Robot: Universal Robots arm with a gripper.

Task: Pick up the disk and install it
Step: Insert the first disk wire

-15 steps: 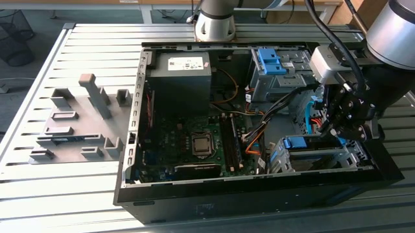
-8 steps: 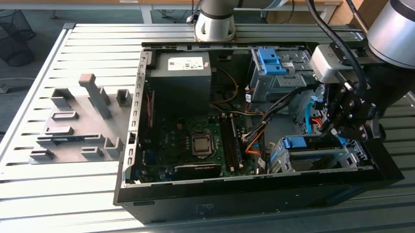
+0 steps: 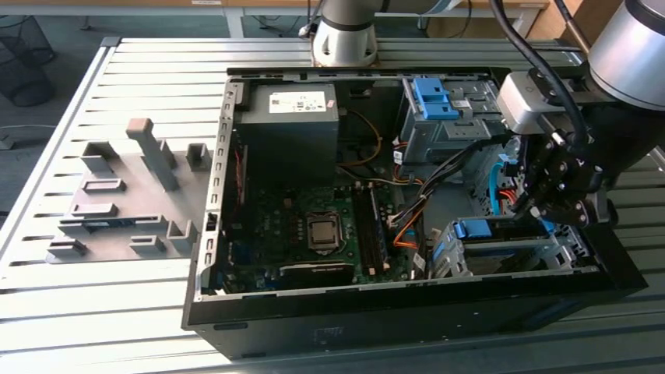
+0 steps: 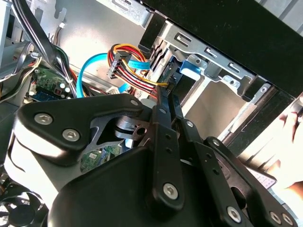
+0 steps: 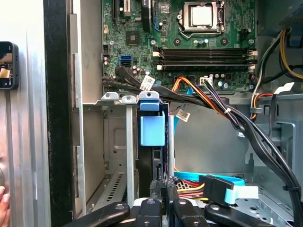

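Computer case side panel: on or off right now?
Off. The exterior view shows the computer case lying open-side up, its motherboard and cables exposed.

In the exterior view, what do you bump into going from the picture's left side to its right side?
Grey block tray → dark grey box with a white sticker → square chip socket on the green board → blue latch piece → robot's black hand.

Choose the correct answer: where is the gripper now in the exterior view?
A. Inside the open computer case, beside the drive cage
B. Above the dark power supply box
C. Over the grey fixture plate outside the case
A: in the exterior view the gripper hangs inside the open computer case, just above the metal drive cage with its blue latch.
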